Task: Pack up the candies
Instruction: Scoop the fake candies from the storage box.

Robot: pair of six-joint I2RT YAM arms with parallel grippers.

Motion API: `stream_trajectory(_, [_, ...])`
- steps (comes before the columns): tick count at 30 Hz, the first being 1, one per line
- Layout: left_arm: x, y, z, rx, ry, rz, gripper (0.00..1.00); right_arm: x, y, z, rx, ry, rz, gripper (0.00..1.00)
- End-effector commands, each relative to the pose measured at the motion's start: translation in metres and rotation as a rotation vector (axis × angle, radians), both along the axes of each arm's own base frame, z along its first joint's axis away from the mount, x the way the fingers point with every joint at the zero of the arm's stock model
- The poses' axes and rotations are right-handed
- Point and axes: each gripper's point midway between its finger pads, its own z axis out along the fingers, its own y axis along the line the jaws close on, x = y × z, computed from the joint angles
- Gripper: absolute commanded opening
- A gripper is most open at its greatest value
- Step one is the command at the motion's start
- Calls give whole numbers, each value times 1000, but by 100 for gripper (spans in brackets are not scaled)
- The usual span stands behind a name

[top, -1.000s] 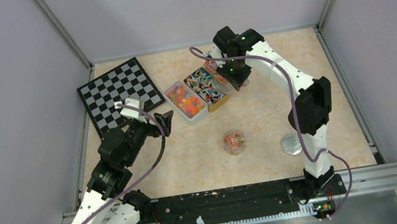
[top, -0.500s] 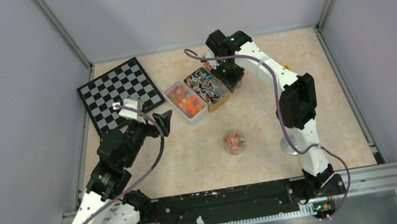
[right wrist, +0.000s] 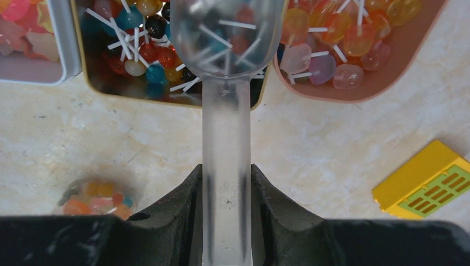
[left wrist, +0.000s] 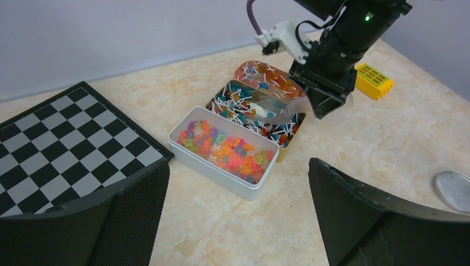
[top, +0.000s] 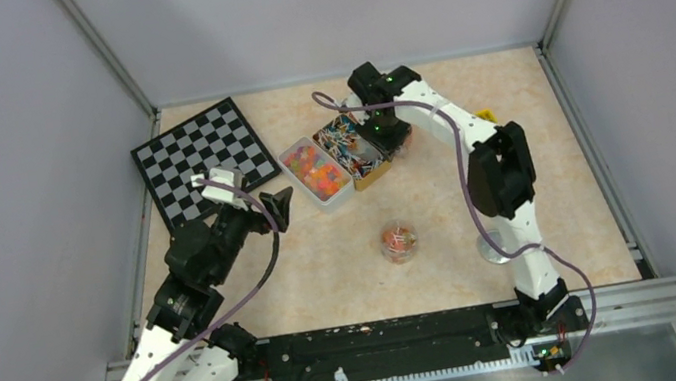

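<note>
right end effector (right wrist: 226, 191): clamped on clear scoop (right wrist: 224, 138) handle, bowl over middle tin (top: 374, 177) | left end effector (left wrist: 238, 194): wide open, empty | candies (left wrist: 230, 152): in three side-by-side containers on counter (left wrist: 360, 138)

The scoop (right wrist: 225, 144) looks like frosted see-through plastic, and the candies (right wrist: 322, 68) are pretty glossy. Worktop (right wrist: 321, 144) is smooth with a marbled stone look, fairly matt
</note>
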Motion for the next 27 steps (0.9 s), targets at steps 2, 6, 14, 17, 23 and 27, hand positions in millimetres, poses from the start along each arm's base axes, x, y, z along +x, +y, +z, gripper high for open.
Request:
stream_trajectory(2, [0, 1, 7, -8, -31, 3, 99, 13, 11, 13, 80, -123, -11, 0])
stream_trajectory(6, [-1, 1, 7, -8, -31, 3, 99, 13, 8, 11, 94, -148, -25, 0])
stream_trajectory(14, [0, 2, 7, -6, -34, 8, 99, 14, -3, 25, 185, -250, -61, 0])
stream_trajectory(17, [0, 1, 8, -6, -34, 7, 99, 11, -5, 29, 256, -288, -35, 0])
stream_trajectory(23, [0, 2, 7, -2, -35, 9, 99, 1, -19, 31, 391, -359, -15, 0])
stream_trajectory(27, [0, 1, 6, -1, -33, 8, 99, -8, -25, 36, 398, -396, 45, 0])
